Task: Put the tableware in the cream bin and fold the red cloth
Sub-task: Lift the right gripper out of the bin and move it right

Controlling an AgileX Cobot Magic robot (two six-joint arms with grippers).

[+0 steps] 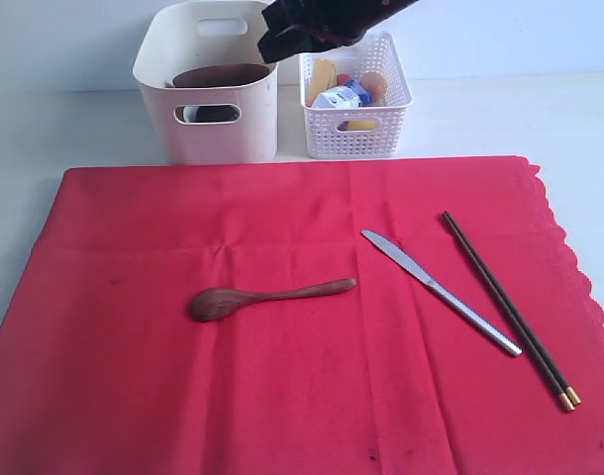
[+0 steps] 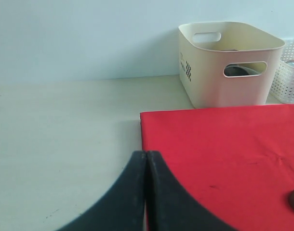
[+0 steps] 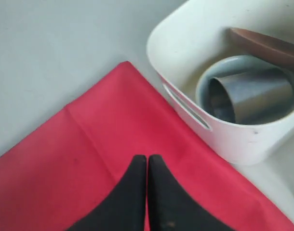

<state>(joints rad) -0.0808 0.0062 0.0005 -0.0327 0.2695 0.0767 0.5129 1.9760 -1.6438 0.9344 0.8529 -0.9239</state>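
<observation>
Spoon, knife, chopsticks lie on cloth, so folding probably waits; plate, bowl, cup sit in bin; left fingers, right fingers pressed together, empty.

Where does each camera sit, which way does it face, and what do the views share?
Exterior: raised, looking down across the red cloth toward the cream bin; the right arm shows at the top.
Left wrist: low over the table beside the cloth's edge, facing the bin; the shut left pincer shows.
Right wrist: above, looking down on a cloth corner and into the bin at the steel cup in the bowl; the shut right pincer shows.
Shared: all three show cloth and bin.
</observation>
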